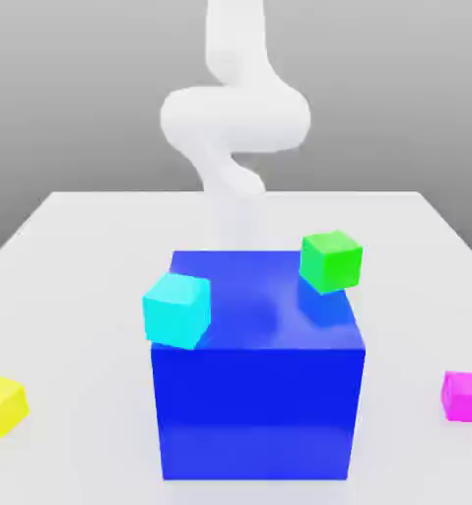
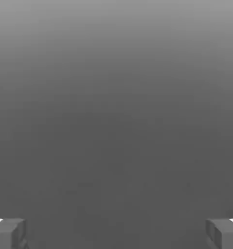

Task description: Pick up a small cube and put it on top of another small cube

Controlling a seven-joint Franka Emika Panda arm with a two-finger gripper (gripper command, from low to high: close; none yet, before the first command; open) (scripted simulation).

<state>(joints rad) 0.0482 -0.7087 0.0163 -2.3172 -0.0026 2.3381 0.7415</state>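
Four small cubes (image 1: 464, 396), fingers (image 2: 8, 233) apart

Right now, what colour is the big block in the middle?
Deep blue; the big square block shows best in the exterior view.

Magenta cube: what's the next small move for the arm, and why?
Probably swing the open gripper toward the magenta cube and start descending over it. The fingers stand wide apart with nothing between them, and the cube sits alone on the table at the exterior view's right, apart from the big blue block, so the approach from above looks clear.
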